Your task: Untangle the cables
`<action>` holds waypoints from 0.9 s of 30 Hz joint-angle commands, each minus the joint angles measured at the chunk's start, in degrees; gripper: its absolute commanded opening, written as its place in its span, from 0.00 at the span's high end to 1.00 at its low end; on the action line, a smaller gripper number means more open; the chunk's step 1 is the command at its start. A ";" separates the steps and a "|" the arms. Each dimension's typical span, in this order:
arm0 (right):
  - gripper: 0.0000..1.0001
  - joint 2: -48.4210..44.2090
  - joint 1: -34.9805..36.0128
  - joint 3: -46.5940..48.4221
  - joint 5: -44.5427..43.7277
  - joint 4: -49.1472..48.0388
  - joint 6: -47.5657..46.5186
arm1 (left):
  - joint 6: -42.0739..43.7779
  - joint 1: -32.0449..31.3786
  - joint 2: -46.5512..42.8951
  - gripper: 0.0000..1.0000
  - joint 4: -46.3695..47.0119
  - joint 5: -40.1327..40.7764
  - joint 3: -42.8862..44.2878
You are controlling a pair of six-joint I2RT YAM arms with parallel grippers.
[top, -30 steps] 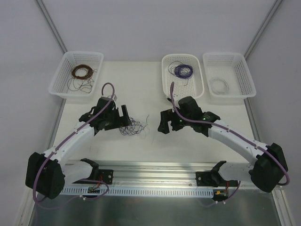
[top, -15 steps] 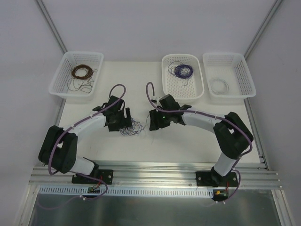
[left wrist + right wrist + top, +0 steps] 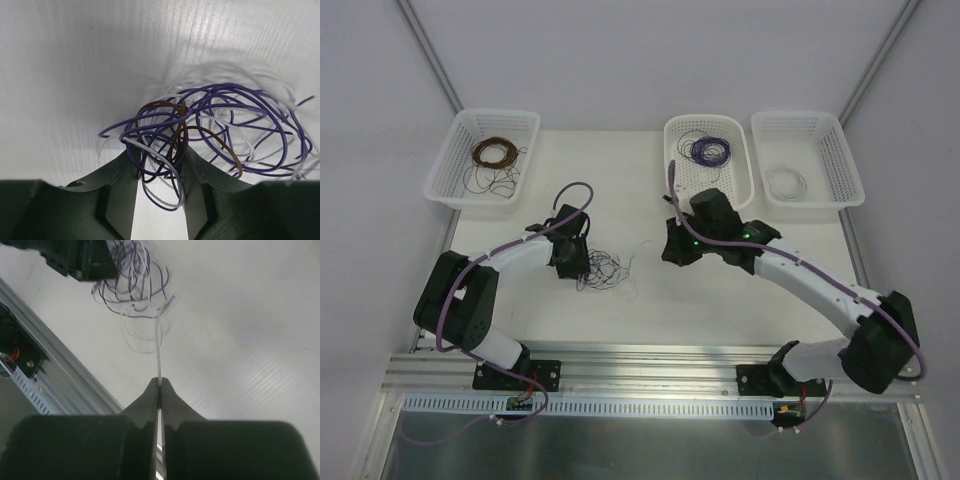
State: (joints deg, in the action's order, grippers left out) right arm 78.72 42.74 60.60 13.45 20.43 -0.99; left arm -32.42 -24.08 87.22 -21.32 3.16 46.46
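Right gripper (image 3: 159,385) clenched tip to tip on one white strand (image 3: 158,347); no gap shows between the pads. Strand runs straight from the tips to the cables (image 3: 603,268), a small knot of purple, brown and white loops on the table (image 3: 670,312), left of its middle and somewhat toward the near edge. Left gripper (image 3: 159,161) sits at the knot's left side, jaws part open. Several purple and brown loops and one white one lie in the gap. Bare table shows between the fingers, so the loops look straddled rather than pinched, as far as the wrist view tells. Step in hand, by my reading: draw the white strand out of the knot. To do it well, pull slow and low toward the right edge, along the strand's own line, watching whether the knot slides or tightens. Left jaws would want to close on the purple and brown loops first and leave the white free, else the whole clump drags along. If loops cinch, ease off. Thin wire may slip from the tips. Baskets (image 3: 705,117) line the far edge, a coil in each.
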 commanded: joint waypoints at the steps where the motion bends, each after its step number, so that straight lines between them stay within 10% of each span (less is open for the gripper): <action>1: 0.99 -8.91 -3.17 4.87 -4.48 9.97 -5.15 | 0.08 -0.53 0.93 0.64 0.05 2.38 -0.40; 27: 0.99 -36.44 -11.36 41.34 -27.42 23.88 -15.96 | -0.36 -0.45 0.85 0.63 -2.06 4.14 -0.58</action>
State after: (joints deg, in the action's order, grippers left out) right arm 43.57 31.68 98.63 -7.97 45.63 -13.85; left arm -32.42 -24.08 87.26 -21.30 5.10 46.46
